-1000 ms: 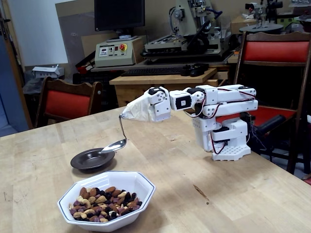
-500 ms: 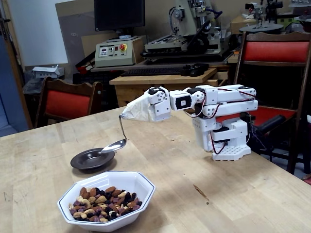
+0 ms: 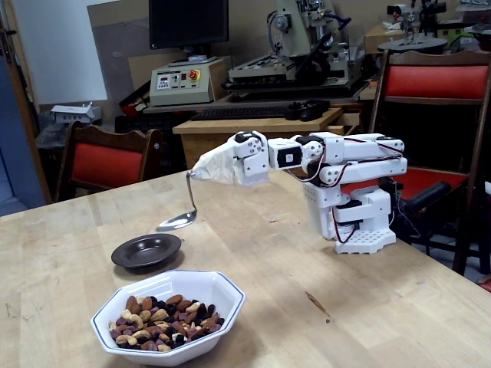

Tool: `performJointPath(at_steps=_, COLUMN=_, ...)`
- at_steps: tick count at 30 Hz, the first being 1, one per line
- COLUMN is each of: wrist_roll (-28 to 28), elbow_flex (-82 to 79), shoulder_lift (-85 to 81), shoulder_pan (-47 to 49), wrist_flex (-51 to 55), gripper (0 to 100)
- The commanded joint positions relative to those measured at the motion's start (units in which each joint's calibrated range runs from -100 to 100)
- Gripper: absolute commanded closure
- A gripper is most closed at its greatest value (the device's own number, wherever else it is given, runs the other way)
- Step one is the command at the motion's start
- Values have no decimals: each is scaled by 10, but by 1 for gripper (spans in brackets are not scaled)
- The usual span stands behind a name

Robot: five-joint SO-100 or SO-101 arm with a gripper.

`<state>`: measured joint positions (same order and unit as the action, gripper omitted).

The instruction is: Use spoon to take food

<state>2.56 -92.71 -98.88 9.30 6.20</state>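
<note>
The silver spoon (image 3: 184, 210) hangs in the air above the far edge of a small dark dish (image 3: 146, 251); its bowl looks empty. Its upper end sits inside beige tape that wraps the gripper (image 3: 205, 170), so the fingers are hidden and I cannot see their state. The white arm (image 3: 337, 165) reaches left from its base (image 3: 357, 218). The food (image 3: 163, 322), mixed nuts and dried fruit, lies in a white octagonal bowl (image 3: 222, 295) at the table's front, below and in front of the spoon.
The wooden table (image 3: 322, 299) extends right of the bowl. Red-cushioned chairs stand behind the table at left (image 3: 103, 165) and right (image 3: 433, 80). A workbench with machines and a monitor fills the background.
The spoon has lifted from just over the dark dish to clearly above it, and the gripper has risen slightly with it.
</note>
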Motion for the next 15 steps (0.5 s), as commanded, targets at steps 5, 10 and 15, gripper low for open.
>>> performJointPath(at_steps=5, wrist_roll=-23, elbow_flex=67, shoulder_lift=41, shoulder_pan=3, wrist_flex=-13, gripper=96)
performJointPath(at_steps=10, wrist_roll=-98, elbow_flex=70, shoulder_lift=92, shoulder_pan=5, wrist_flex=-14, gripper=96)
performJointPath(at_steps=15, wrist_roll=-141, elbow_flex=101, shoulder_lift=124, shoulder_pan=23, wrist_flex=-14, gripper=96)
